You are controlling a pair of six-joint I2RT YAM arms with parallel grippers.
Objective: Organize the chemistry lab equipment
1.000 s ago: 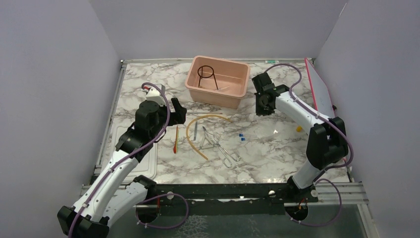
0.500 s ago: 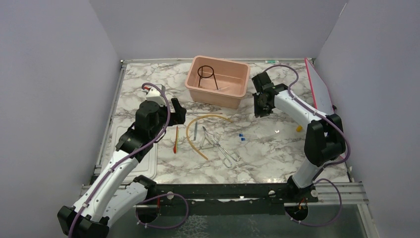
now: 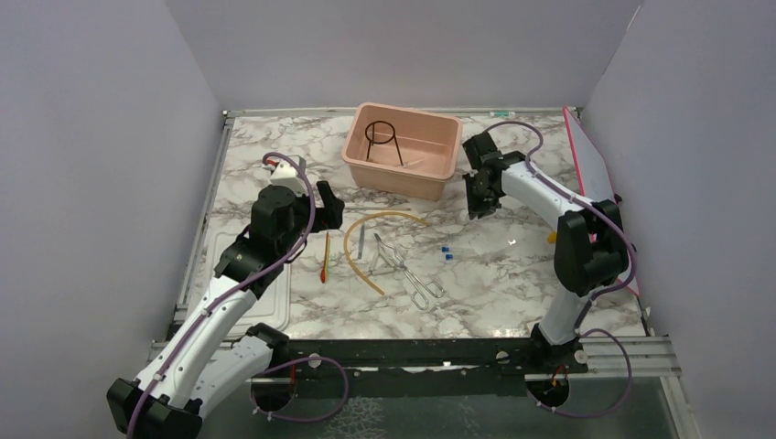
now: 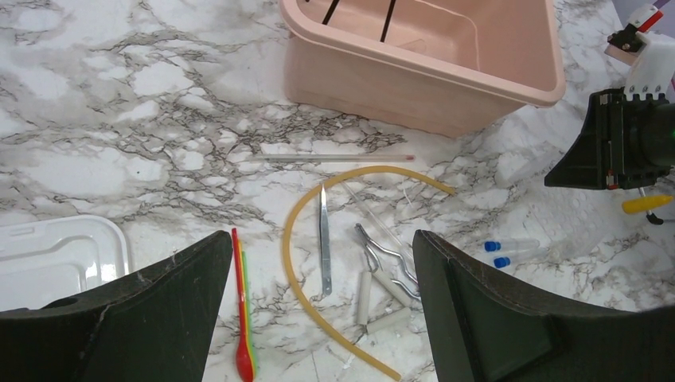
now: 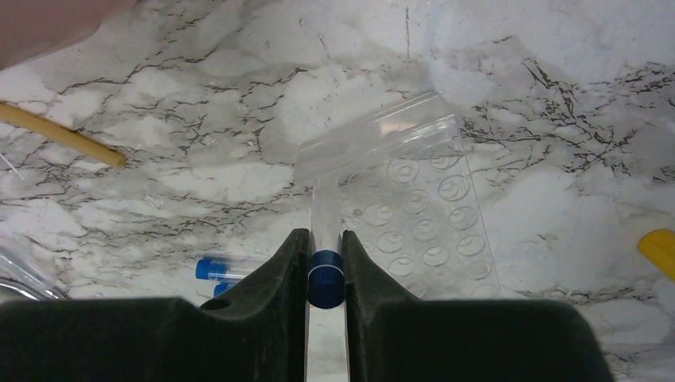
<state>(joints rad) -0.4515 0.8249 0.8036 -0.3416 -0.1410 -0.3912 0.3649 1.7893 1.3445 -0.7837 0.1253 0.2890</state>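
Pinches a blue-capped clear tube point(image 5: 325, 278) in the right gripper point(image 5: 322, 239), clamped at the cap, just right of the pink tub point(image 3: 393, 180). Seems light, slick, breakable: wants a gentle hold by the cap. Holds the left gripper point(image 4: 322, 239) wide apart, empty, before the tub.

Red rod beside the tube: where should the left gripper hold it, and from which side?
Take the red rod at mid-shaft, straight down from above, jaws across its length. It lies flat, thin and straight, with bare table on its left and a green-yellow rod right against its right side; the tube is apart on its right.
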